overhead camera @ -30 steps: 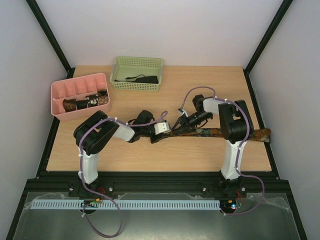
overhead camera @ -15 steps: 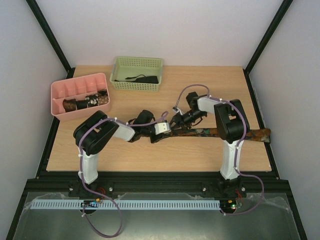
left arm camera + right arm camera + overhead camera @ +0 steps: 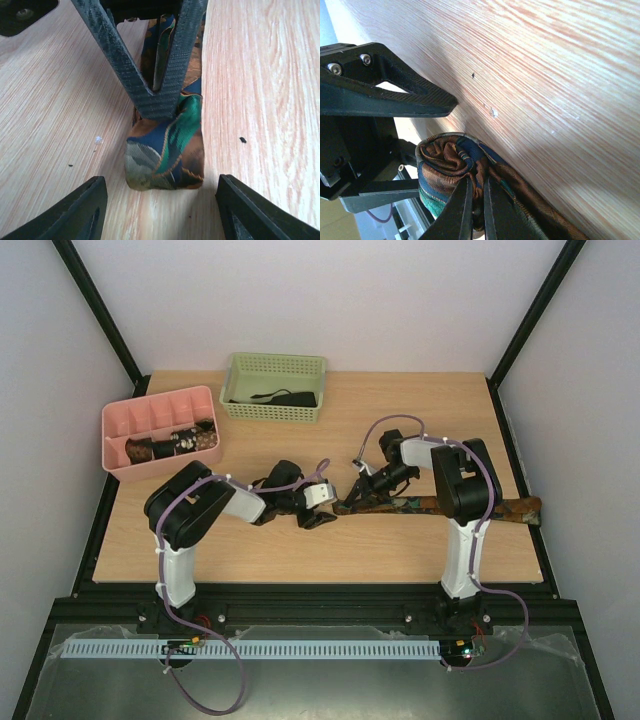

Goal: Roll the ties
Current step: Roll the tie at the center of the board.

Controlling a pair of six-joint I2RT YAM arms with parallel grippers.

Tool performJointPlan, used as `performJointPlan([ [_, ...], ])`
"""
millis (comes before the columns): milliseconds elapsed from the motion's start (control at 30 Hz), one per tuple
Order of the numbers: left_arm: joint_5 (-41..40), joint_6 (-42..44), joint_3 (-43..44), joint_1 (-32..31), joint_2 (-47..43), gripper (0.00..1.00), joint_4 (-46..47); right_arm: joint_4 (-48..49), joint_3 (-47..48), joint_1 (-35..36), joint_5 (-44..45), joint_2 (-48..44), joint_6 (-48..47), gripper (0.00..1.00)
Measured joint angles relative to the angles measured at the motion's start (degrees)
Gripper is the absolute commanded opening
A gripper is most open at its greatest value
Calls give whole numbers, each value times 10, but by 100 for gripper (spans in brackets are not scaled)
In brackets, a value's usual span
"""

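Right gripper clenched on coiled end of tie, left gripper released, fingers straddling that end, pink tray holding rolled ties and green basket side by side at table far-left.

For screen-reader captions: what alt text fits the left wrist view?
A folded brown, blue and green patterned fabric tie lies on a light wooden table, pinched by the black right hand; the left hand is open, flanking it.
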Motion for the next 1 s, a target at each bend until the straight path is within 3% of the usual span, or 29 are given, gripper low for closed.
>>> performJointPlan([
  [300,47,-60,-13,3,25,64,82,33,-18,-4,-3,-3,-17,1],
  [433,50,-91,-1,-1,52,49,125,49,-24,-4,-9,-5,-16,2],
  [600,21,-91,9,-10,58,34,125,61,-21,-3,-9,-5,-13,17],
  [800,-28,-53,-1,-13,26,33,78,47,8,-7,-2,-5,-14,43],
  [1000,-45,-30,-2,-14,12,33,47,2,10,-10,-2,-22,-9,42],
])
